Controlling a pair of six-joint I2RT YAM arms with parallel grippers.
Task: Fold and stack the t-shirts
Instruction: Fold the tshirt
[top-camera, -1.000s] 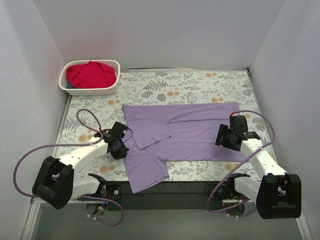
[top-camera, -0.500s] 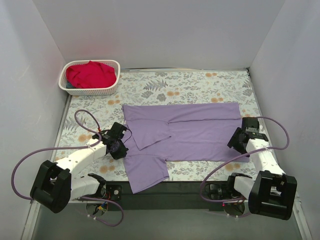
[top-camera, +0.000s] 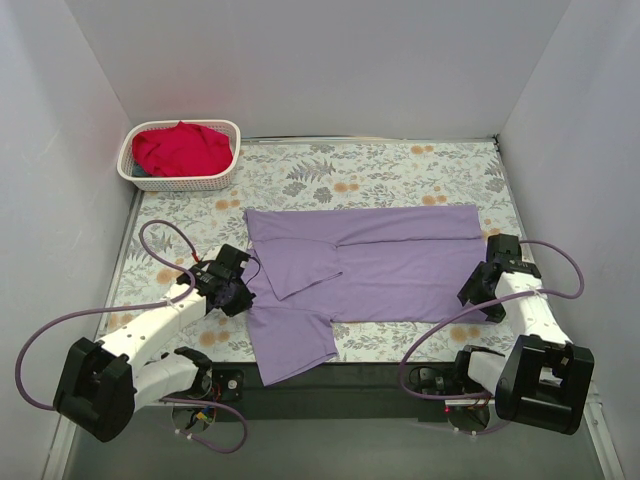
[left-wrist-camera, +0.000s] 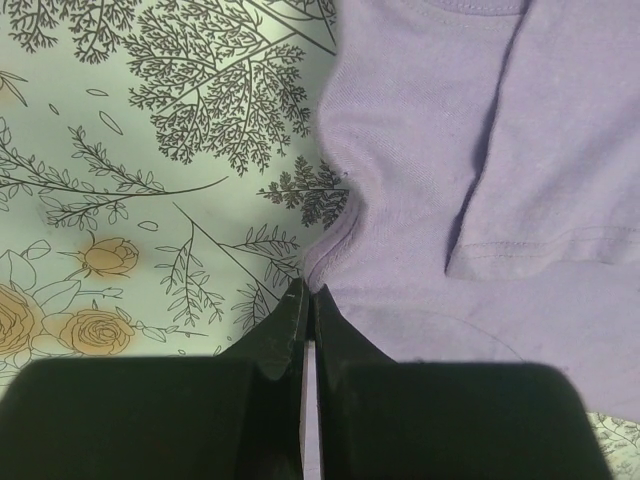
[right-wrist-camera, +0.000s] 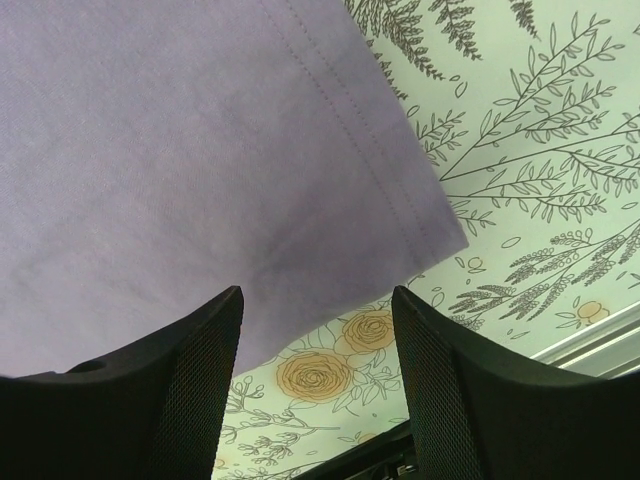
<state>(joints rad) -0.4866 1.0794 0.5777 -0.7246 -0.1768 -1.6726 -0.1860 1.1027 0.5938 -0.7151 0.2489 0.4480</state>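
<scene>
On the floral tablecloth (top-camera: 330, 180), 1 lavender t-shirt (top-camera: 400, 270) lies spread flat, lengthwise from left to right, hem toward the right. 1 sleeve is folded in over the chest; the other reaches the table's near edge. We cannot make out the neck in the top view.

In the far left corner, the red t-shirt (top-camera: 182, 148) sits bunched in the white basket (top-camera: 228, 128). Its sleeves and neck are lost in the heap, so we cannot say how it lies.

The left wrist view is blocked along its lower third by the gripper's own black body. The right wrist view cuts the shirt off at the top and left.

Left gripper (left-wrist-camera: 305, 290): the 2 fingers are pressed together, with no gap at the tips. They pinch the lavender cloth at its edge, in the notch where the near sleeve meets the body. Creases in the cloth run to the tips. In the top view this gripper (top-camera: 243, 293) sits at the shirt's left side, over the tablecloth.

Right gripper (right-wrist-camera: 315, 292): the fingers (right-wrist-camera: 200, 370) are spread, with nothing between them. The shirt's near hem corner lies under and just ahead of them, flat on the tablecloth. Whether the fingers touch the cloth, we cannot tell. From above, this gripper (top-camera: 478, 290) sits at the shirt's near right corner.
</scene>
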